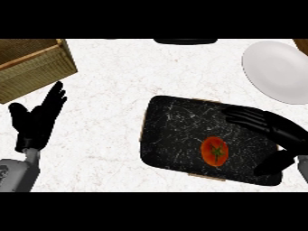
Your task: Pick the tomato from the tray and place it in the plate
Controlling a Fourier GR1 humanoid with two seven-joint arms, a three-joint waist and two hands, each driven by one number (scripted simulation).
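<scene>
On one tray (173, 131), one tomato (215, 151), just beside the open right hand (289, 137); one plate (281, 71) well apart; left hand (36, 119) open.

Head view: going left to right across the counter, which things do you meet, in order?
In order: left hand → tomato, lying on the tray → right hand.
</scene>
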